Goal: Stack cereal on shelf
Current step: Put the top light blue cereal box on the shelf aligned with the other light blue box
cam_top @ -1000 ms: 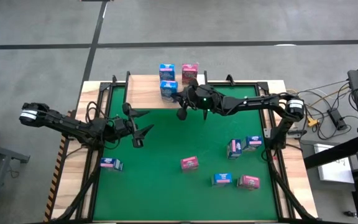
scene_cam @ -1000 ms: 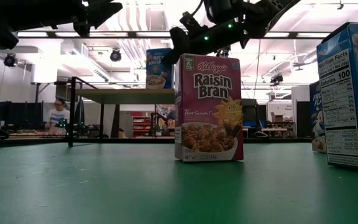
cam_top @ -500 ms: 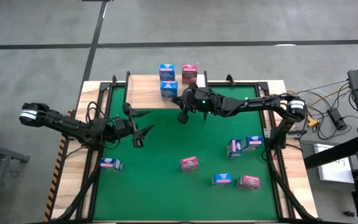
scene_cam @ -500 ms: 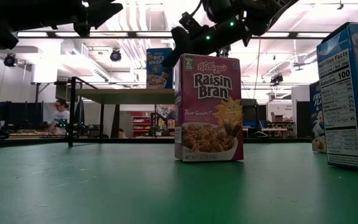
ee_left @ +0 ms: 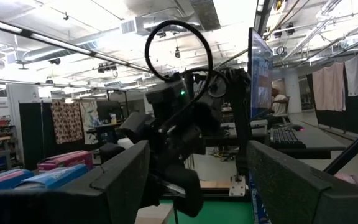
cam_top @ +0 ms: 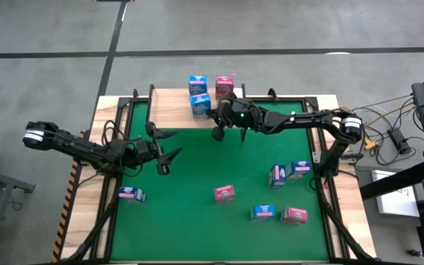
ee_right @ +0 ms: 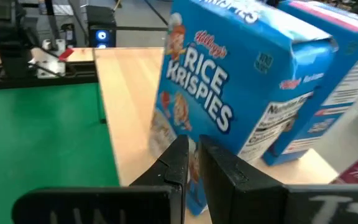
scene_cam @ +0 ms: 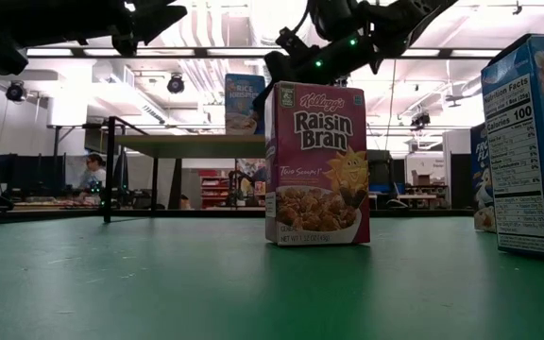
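Cereal boxes are split between the shelf [cam_top: 169, 109] and the green mat [cam_top: 197, 191]. On the light wood shelf at the far edge of the table stand three of them: a blue Rice Krispies box [cam_top: 199, 107] at the shelf's near edge, a second blue box [cam_top: 196, 84] behind it and a pink box [cam_top: 225, 85] beside that one. The right gripper [cam_top: 216, 131] hangs at the right side of the Rice Krispies box, over the shelf close to its near edge; in the right wrist view the box [ee_right: 207, 99] fills the frame directly ahead of the two dark fingers [ee_right: 178, 163], which lie close together with only a thin slit between them and clamp nothing. The box leans in that view, though whether it truly tilts on the shelf cannot be told.

Farther out on the mat lie the other boxes: a Raisin Bran box [cam_top: 224, 193] near the middle, standing upright in the low view [scene_cam: 316, 162], a white-purple box [cam_top: 131, 193] to the left, two blue boxes [cam_top: 289, 172] close together to the right, and a blue box [cam_top: 262, 213] and a pink one [cam_top: 294, 215] nearer the front.

The left gripper [cam_top: 169, 152] waits above the left part of the mat, well apart from every box, its fingers spread.
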Action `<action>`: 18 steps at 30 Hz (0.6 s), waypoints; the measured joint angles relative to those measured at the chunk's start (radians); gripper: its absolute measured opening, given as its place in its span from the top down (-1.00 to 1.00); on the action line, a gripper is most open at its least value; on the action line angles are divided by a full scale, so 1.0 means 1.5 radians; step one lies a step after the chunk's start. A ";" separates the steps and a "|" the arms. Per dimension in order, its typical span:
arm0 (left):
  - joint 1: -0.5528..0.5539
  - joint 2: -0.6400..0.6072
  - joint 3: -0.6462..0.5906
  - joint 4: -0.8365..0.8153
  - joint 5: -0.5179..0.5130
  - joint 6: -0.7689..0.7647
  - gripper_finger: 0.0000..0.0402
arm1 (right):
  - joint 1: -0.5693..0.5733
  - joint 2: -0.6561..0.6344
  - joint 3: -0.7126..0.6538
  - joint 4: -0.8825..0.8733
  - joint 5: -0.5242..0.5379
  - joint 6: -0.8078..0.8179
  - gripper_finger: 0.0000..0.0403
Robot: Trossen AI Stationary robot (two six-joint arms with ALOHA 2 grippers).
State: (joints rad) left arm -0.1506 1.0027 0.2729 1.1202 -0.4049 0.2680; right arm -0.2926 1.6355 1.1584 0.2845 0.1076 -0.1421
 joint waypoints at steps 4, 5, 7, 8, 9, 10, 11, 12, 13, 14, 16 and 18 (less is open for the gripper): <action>0.000 0.000 0.000 0.001 0.000 0.000 -0.27 | -0.003 0.003 0.000 0.006 -0.002 0.000 0.87; 0.000 0.000 0.000 0.001 0.000 0.000 -0.27 | -0.003 0.003 0.000 0.006 -0.002 0.000 0.87; 0.000 0.000 0.000 0.001 0.000 0.000 -0.27 | -0.001 0.000 0.000 -0.003 -0.005 0.006 0.87; 0.000 0.000 0.000 0.001 0.000 0.000 -0.27 | 0.001 -0.002 0.000 -0.011 -0.007 0.007 0.87; 0.000 0.000 0.000 0.000 0.000 0.000 -0.27 | 0.004 -0.006 0.000 -0.018 -0.007 0.007 0.87; 0.000 0.000 0.000 -0.002 0.000 0.000 -0.27 | 0.008 -0.010 0.000 -0.029 -0.007 0.007 0.87; 0.000 0.000 0.000 -0.003 -0.002 0.000 -0.27 | 0.010 -0.018 0.000 -0.045 -0.007 0.007 0.87; 0.000 0.000 0.000 -0.007 -0.004 0.000 -0.27 | 0.012 -0.024 0.000 -0.063 -0.007 0.007 0.87; 0.000 0.000 0.000 -0.015 -0.005 0.000 -0.26 | 0.015 -0.029 0.000 -0.080 -0.007 0.007 0.87; 0.000 0.000 0.000 -0.026 -0.007 0.000 -0.26 | 0.016 -0.035 0.000 -0.100 -0.007 0.007 0.87; 0.001 0.003 0.000 -0.045 -0.011 -0.003 -0.26 | 0.018 -0.047 0.000 -0.139 -0.006 0.006 0.87; 0.005 0.012 0.000 -0.047 -0.019 -0.013 -0.23 | 0.018 -0.060 0.000 -0.167 -0.002 0.000 0.87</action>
State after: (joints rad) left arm -0.1424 1.0214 0.2729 1.0494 -0.4341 0.2479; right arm -0.2661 1.5454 1.1580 0.0334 0.1046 -0.1426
